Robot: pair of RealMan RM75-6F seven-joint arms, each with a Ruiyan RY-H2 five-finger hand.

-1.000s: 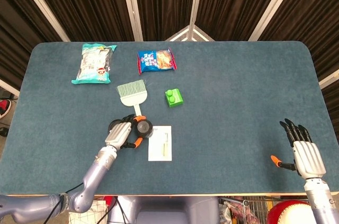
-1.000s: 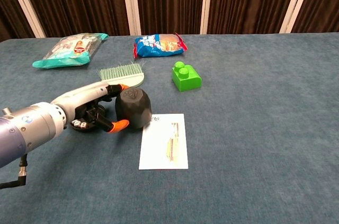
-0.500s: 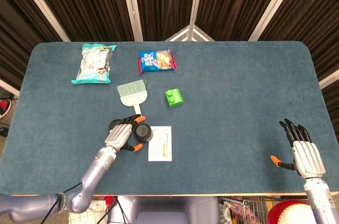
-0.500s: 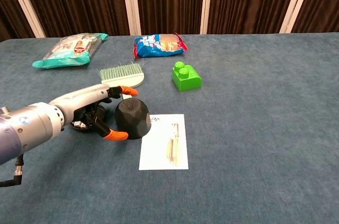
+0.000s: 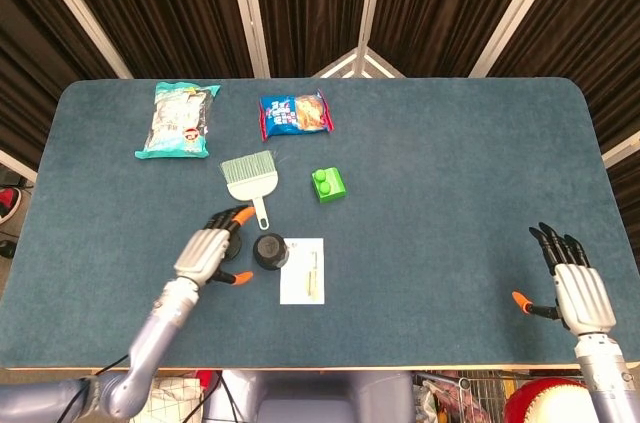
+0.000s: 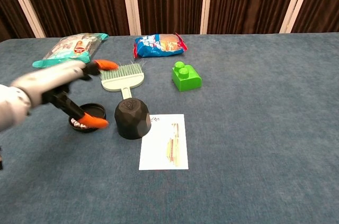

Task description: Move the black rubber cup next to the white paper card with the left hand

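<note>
Chest view, centre-left: black rubber cup (image 6: 132, 118) touches white paper card (image 6: 164, 141); left hand (image 6: 50, 83), fingers spread, holds nothing.

green brick (image 5: 329, 184) | hand brush (image 5: 248, 176) | two snack bags (image 5: 296, 114) (image 5: 180, 119)

The left robot hand (image 6: 50, 83) has let go of the black rubber cup (image 6: 132, 118) and drawn back toward the frame's left, fingers spread.
</note>
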